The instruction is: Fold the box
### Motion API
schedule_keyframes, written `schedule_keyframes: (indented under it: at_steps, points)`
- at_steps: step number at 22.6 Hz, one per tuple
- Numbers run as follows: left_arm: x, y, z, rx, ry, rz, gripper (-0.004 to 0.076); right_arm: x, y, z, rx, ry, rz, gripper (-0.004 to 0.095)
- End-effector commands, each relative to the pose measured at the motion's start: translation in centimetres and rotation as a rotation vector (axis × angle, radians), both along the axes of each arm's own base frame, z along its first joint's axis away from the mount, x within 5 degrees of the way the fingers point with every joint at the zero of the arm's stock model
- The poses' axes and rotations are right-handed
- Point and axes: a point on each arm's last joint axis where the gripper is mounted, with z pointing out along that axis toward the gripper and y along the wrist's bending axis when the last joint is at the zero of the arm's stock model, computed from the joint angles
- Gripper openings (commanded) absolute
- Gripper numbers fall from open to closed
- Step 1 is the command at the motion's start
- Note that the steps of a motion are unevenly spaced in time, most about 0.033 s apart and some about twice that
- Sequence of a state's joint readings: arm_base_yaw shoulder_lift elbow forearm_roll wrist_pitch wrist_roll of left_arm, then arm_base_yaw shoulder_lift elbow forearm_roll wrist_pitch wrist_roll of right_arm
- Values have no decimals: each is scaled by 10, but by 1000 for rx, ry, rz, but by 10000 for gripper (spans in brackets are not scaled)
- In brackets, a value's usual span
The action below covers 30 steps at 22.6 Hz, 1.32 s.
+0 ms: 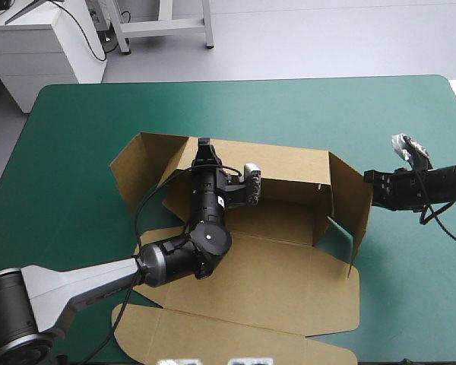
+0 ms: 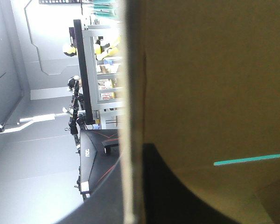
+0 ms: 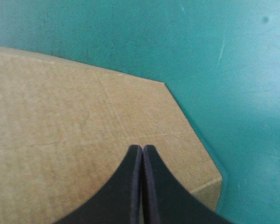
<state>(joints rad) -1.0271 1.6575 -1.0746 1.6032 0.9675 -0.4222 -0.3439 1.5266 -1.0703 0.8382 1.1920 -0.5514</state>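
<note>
Right now the box (image 1: 289,281) sits mid-table, half built: back wall (image 1: 289,163) up, long axis running across between the two arms, lid panel (image 1: 235,334) flat on the teal-green table (image 1: 76,137) on the robot's side. At the wall's top edge, near its left end, is the left tool (image 1: 204,148). Its wrist view shows the board edge running straight between the black fingers, one on each face, so it reads as pinched on the wall, nearly closed with only the sheet between. That arm reaches in over the box floor, wrist rolled about a quarter turn. On the other side, the right tool (image 1: 370,185) has its fingers closed to a single point, nothing held. The side flap (image 1: 349,205) lies directly ahead of its tip, touching or all but touching — can't tell which. The flap stands splayed outward from the wall's right end, and the right arm comes in low, pointing at its outer face. My read: the next move turns on that flap swinging inward, away from the right tool — the right arm is clearly nearer. The wall could buckle if the left pinch slips.
</note>
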Motion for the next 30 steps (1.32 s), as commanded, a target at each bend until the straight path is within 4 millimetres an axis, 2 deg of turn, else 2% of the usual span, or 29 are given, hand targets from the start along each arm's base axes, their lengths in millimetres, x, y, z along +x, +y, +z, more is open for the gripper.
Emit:
schedule_keyframes:
  at_steps: [1, 7, 9, 14, 16, 22, 23, 25, 28, 30]
  points:
    - [-1, 5, 26, -38, -81, 17, -8, -15, 10, 24, 62, -124, 4, -20]
    - [-1, 5, 26, -38, -81, 17, -8, -39, 17, 23, 26, -239, -87, -20]
    - [-1, 5, 26, -40, -81, 18, -8, -55, 28, 23, 13, -357, -63, -17]
    - [-1, 5, 26, -40, -81, 18, -8, -77, 51, 16, -123, -586, 40, -18]
    - [-1, 5, 26, -40, -81, 18, -8, -79, 57, 16, -124, -598, 91, -18]
    - [-1, 5, 26, -40, -81, 18, -8, -81, 57, 13, -209, -643, 202, 12]
    - [-1, 5, 26, -40, -81, 18, -8, -82, 58, 12, -220, -645, 231, 51]
    - [-1, 5, 26, -40, -81, 18, -8, -84, 59, 11, -205, -637, 255, 196]
    - [-1, 5, 26, -40, -81, 18, -8, -84, 60, 11, -218, -656, 281, 535]
    - [-1, 5, 26, -40, -81, 18, -8, -84, 61, 11, -224, -667, 293, 638]
